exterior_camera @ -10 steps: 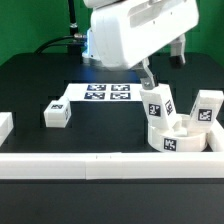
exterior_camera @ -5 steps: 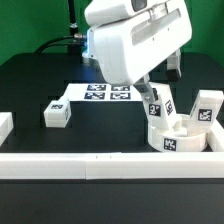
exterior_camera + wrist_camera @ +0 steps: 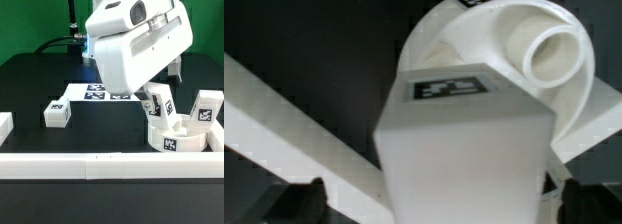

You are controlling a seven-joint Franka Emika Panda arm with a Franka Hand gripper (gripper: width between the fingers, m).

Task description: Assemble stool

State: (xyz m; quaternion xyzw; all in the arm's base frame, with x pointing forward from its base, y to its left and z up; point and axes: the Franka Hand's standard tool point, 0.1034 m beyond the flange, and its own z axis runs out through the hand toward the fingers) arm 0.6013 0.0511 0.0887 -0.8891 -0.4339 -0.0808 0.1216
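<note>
Wrist view: fingers [image 3: 292, 205] wide apart, astride upright leg [image 3: 464, 135]

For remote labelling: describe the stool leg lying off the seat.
On the black table, look to the exterior view's left of the marker board. The blocky white plastic leg lies alone; the other two stand on the round white seat.

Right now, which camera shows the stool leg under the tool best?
The wrist view: the leg fills the frame, with its tag sharp. The exterior view shows most of that leg at the seat; the arm hides the rest.
</note>
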